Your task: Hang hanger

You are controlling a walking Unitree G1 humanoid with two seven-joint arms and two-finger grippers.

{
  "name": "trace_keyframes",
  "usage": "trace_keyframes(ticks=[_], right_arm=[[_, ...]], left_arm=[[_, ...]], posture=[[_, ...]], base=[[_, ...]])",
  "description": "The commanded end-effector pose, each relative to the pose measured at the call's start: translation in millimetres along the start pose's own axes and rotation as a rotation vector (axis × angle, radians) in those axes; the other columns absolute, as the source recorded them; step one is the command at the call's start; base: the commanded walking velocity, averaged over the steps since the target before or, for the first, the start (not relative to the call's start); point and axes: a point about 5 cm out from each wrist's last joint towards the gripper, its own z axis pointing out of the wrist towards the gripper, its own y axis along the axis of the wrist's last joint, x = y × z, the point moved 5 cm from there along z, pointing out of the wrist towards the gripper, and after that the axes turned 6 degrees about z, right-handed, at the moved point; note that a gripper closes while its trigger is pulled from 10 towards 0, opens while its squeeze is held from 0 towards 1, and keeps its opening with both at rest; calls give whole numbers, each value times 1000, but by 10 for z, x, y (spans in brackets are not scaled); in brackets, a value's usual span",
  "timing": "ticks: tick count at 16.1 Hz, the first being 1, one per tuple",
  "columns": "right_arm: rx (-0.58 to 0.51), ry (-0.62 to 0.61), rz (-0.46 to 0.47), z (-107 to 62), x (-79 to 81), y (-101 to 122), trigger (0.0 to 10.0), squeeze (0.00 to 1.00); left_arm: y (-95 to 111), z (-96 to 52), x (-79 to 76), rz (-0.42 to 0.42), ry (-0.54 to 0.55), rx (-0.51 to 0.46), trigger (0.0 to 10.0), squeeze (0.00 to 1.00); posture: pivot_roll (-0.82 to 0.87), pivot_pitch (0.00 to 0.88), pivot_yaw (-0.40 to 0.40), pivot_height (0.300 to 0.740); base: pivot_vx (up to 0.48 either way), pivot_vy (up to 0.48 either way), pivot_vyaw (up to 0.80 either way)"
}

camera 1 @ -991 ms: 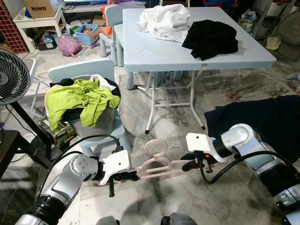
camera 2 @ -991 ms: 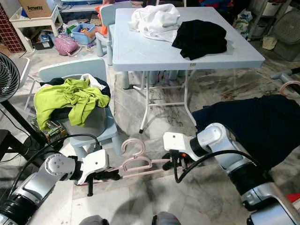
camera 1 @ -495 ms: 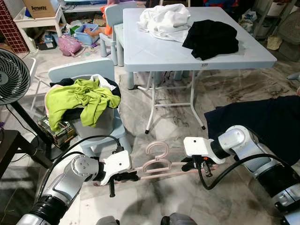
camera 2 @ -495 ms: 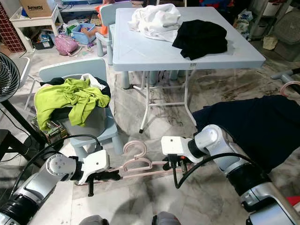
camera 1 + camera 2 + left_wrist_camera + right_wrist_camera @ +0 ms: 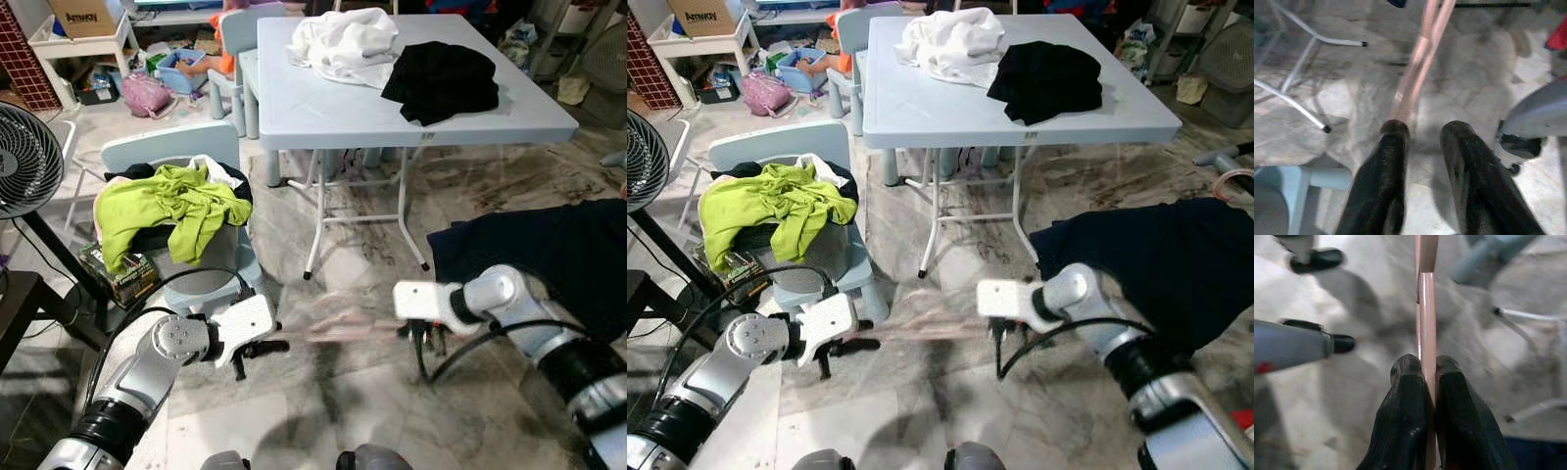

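Observation:
A pink hanger (image 5: 338, 323), smeared by motion, hangs level just above the marble floor between my two grippers. My right gripper (image 5: 1422, 364) is shut on one end of the hanger (image 5: 1426, 308); in the left eye view this gripper (image 5: 416, 331) is right of centre. My left gripper (image 5: 257, 348) is at the other end, low on the left. In the left wrist view its fingers (image 5: 1386, 166) stand apart, so it is open. The hanger's bar (image 5: 1415, 63) ends at the tip of one finger, not between the two.
A pale blue folding table (image 5: 333, 113) carries white clothes (image 5: 343, 39) and black clothes (image 5: 441, 78). On the left, a chair holds a basket with a green garment (image 5: 167, 211), beside a fan (image 5: 24, 162). A dark cloth (image 5: 558, 245) lies at the right.
My left gripper has let go of the hanger and now stands open, slightly higher. The hanger, sharp before, is now blurred and moving in my right gripper.

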Motion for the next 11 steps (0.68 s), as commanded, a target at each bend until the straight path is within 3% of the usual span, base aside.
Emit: trace_keyframes(ticks=[1,3,5,6,8,11], right_arm=[[7,-94,-12,-40,-155,-9,0,0],[-15,-168,37,-43,-240,-36,0,0],[-88,-296,218,-52,-362,-94,0,0],[-128,-351,299,-52,-395,-113,0,0],[-257,-458,557,-4,-363,-141,0,0],[-429,-615,765,-4,-314,-57,0,0]], left_arm=[[67,-47,138,-8,89,-35,10000,1000],[86,-158,287,-100,235,-96,10000,1000],[-6,-318,351,-235,394,-140,10000,1000],[-21,-369,366,-251,450,-156,10000,1000],[-67,-492,474,-355,625,-188,10000,1000],[-32,-504,475,-417,696,-217,10000,1000]], posture=[[-70,6,-1,740],[-70,7,10,740],[-58,7,13,740],[-56,6,7,740],[-51,3,-4,740],[-53,0,-8,740]], base=[[0,0,0],[0,0,0],[0,0,0],[0,0,0],[0,0,0],[0,0,0]])
